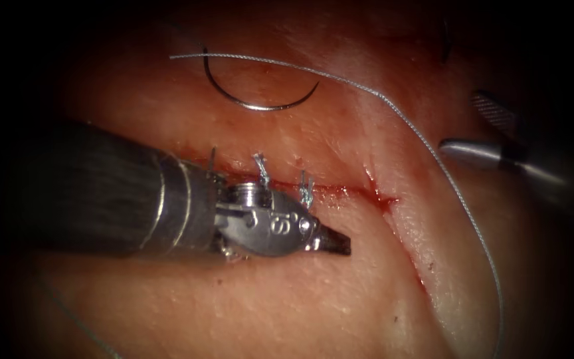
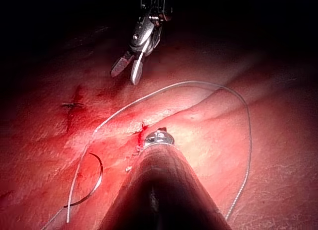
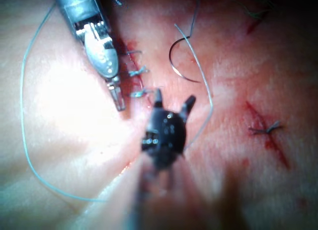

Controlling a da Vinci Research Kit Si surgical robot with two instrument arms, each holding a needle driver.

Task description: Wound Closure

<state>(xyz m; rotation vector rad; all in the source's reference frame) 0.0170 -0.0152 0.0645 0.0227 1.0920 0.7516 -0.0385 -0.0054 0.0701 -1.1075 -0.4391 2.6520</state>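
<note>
The tissue (image 1: 287, 312) is lying lit under the tools, its cut (image 1: 360, 194) carrying knotted stitches (image 1: 260, 169) just beyond the left tool (image 1: 335, 242), whose jaws are sitting together, gripping nothing. The needle (image 1: 260, 100) is resting free on the tissue, well beyond that tool, the thread (image 1: 460, 193) looping round toward the right tool (image 3: 173, 105), which is hanging with jaws apart and empty.

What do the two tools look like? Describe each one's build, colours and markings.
The left tool has a thick dark shaft, silver bands at its collar, a rounded silver wrist stamped with what looks like 19, and short dark tapered jaws. The right tool has a silver hinged wrist and two pale metal jaws; one shows a ridged face in the endoscope view.
</note>
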